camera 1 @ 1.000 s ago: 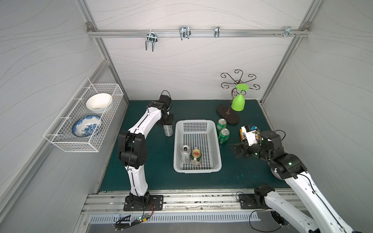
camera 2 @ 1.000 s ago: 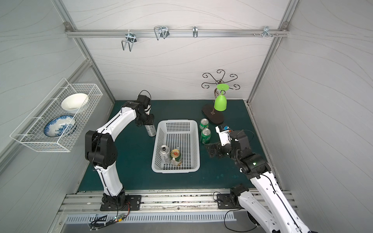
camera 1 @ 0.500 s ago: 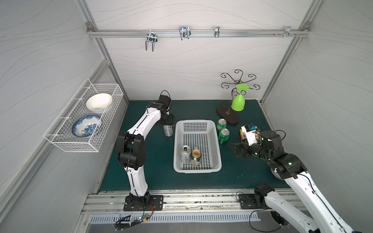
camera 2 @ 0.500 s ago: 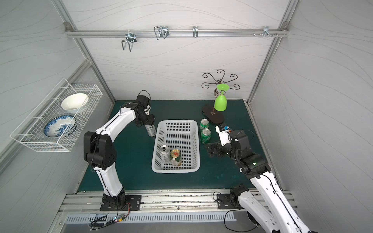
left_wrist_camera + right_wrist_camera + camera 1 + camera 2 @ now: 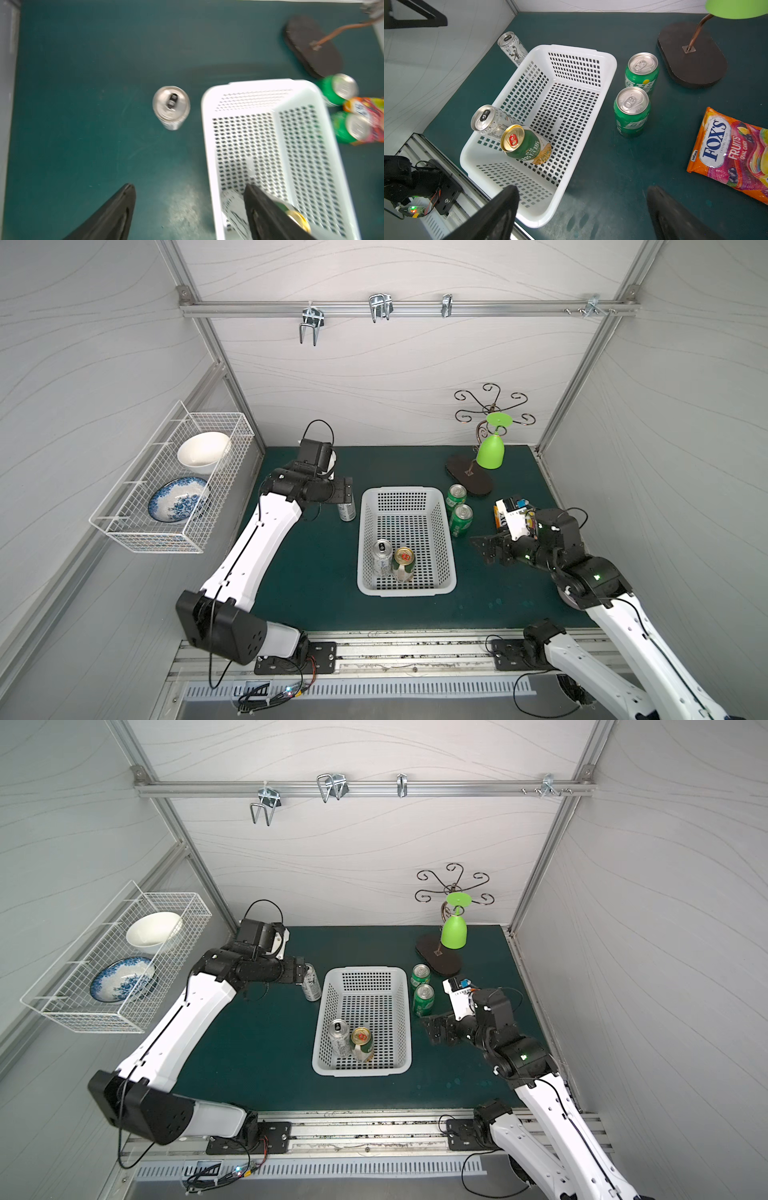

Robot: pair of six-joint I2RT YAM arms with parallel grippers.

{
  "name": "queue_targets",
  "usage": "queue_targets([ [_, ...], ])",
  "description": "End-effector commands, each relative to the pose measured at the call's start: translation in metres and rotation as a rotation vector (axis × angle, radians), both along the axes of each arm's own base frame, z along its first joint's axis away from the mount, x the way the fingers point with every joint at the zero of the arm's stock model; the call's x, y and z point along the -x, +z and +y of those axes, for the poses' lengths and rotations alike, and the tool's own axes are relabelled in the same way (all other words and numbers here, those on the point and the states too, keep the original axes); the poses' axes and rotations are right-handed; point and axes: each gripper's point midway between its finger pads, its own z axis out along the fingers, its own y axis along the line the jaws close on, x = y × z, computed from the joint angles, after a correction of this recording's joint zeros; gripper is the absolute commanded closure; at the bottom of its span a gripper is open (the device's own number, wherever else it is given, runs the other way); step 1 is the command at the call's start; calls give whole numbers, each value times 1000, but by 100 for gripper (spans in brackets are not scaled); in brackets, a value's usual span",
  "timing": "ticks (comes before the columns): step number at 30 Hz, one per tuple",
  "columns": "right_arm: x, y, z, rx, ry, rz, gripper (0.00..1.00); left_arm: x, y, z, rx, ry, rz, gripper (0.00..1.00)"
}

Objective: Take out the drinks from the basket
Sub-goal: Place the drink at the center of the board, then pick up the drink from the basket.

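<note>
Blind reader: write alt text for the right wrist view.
A white basket holds two cans: a silver can and a gold-top can. Outside on the mat: two green cans, another silver can, a candy packet.

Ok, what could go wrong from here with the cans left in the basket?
The inner silver can and gold-topped can stand close together in the basket; a gripper closing on one may topple the other. The outer silver can stands close to the open left gripper, so a careless swing could knock it over.
</note>
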Motion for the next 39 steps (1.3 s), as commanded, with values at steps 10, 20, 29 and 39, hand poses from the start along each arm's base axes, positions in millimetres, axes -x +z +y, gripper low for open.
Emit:
queue_targets([
  [10, 1, -1, 1, -5, 10, -1, 1, 80, -37, -63, -9, -210, 145, 11],
  [20, 1, -4, 1, 1, 8, 10, 1, 88, -66, -113, -19, -335, 217, 11],
  [29, 0, -4, 1, 9, 7, 8, 1, 83, -90, -110, -164, -299, 257, 11],
  [39, -1, -3, 1, 9, 8, 5, 1, 87, -113, -114, -202, -311, 316, 16],
])
